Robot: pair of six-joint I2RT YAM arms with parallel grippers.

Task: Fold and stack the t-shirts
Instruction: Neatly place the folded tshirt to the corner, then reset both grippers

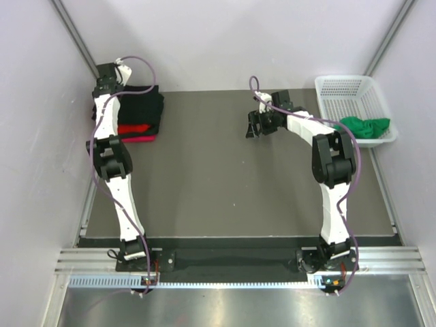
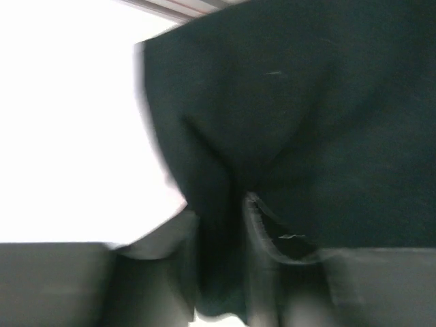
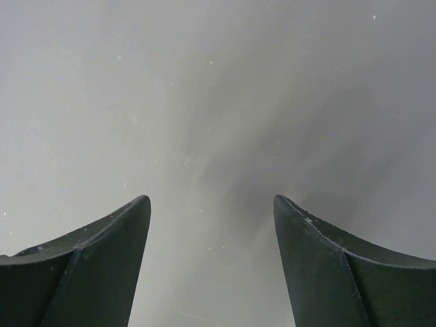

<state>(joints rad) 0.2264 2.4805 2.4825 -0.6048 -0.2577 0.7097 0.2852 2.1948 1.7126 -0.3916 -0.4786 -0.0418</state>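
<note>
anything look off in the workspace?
Only the green t-shirt. It lies crumpled and unfolded, inside the near end of the white mesh basket, apart from the stack at far left with the black t-shirt on top. Nothing looks spilled or damaged.

Readable text: none in any of the 3 views.
black t-shirt (image 1: 143, 109): plain cloth with no print or tag that reads; the left wrist view of it is blurred.
red t-shirt (image 1: 133, 129): only an edge shows, no lettering.
pink t-shirt (image 1: 140, 139): only an edge shows, no lettering.
green t-shirt (image 1: 364, 127): crumpled, no lettering legible.
basket (image 1: 320, 82): white mesh, no label legible.
arm housings (image 1: 122, 197): any marking is too small to read.
front rail strip (image 1: 225, 281): fine toothed pattern, no numerals can be read.
table surface (image 3: 218, 102): bare grey with specks, no writing.
</note>
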